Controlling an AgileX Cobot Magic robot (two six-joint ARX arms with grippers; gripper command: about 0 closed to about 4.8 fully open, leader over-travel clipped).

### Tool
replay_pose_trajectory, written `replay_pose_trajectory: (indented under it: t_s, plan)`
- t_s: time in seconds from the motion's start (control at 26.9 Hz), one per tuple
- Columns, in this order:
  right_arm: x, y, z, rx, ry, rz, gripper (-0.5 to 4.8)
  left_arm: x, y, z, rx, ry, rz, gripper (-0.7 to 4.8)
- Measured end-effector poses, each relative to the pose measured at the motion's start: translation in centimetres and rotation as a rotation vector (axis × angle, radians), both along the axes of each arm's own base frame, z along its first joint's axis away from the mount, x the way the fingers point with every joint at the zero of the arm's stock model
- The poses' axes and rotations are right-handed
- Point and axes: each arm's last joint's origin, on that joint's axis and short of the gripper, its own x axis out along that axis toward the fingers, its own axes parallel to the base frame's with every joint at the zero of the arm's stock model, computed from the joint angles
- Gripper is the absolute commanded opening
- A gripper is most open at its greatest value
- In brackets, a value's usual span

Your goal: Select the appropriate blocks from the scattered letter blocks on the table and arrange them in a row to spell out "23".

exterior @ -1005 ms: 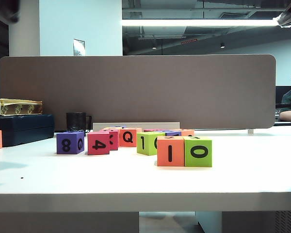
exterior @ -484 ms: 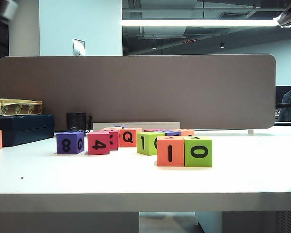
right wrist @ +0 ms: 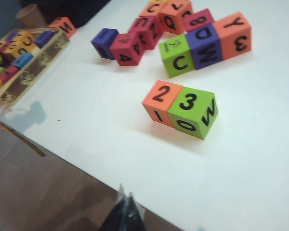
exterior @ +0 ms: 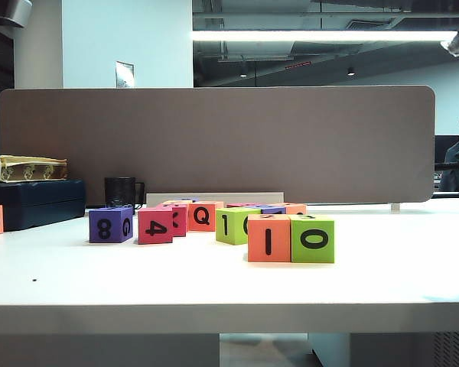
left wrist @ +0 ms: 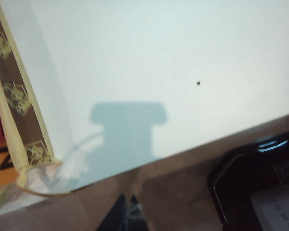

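The two chosen blocks sat touching, side by side, near the front of the white tabletop (exterior: 214,287). The orange block (exterior: 268,238) showed a black "1" on its front, and the lime-green block (exterior: 313,239) at its 3 o'clock showed a "0". From the right wrist camera, their upper faces read "2" on the orange block (right wrist: 160,102) and "3" on the green one (right wrist: 191,114), so the pair spelled "23" in a row.

Behind them, toward 11 o'clock, lay the rest of the scattered blocks (exterior: 201,216): a purple "8" cube (exterior: 111,225), a red "4" cube (exterior: 155,226), an orange "Q" cube (exterior: 203,215) and a green cube marked "1" (exterior: 231,226), with a few more half hidden at the back. A black mug (exterior: 121,191) stood further back, before the grey partition (exterior: 214,141).

The left end effector (left wrist: 127,216) showed only as a dark tip, clenched and empty, hanging over the tabletop's bare front edge near a patterned tray (left wrist: 19,110) at one side. The right end effector (right wrist: 126,211) likewise appeared pinched together with nothing in it, well apart from the "23" pair. In the room view I could only make out bits of arm at the upper corners.
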Motion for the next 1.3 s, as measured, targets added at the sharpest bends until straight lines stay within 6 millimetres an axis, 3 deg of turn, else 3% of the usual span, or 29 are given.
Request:
replay_pose_trajectory:
  t_s: [0.89,1.12,1.3]
  plan:
    - [0.0,0.0,-0.1,-0.004,0.009,-0.004,-0.01,0.3,-0.1,0.2,-0.007,-0.033,-0.003,-0.06]
    - [0.0,0.0,-0.1,-0.004,0.008,-0.004,-0.01,2.4,-0.5,1.8,-0.033,-0.349,0.069,-0.06]
    - [0.0,0.0,-0.1,-0.005,0.009,-0.005,-0.01,2.4,1.5,2.7,-0.178,-0.648,0.196,-0.06]
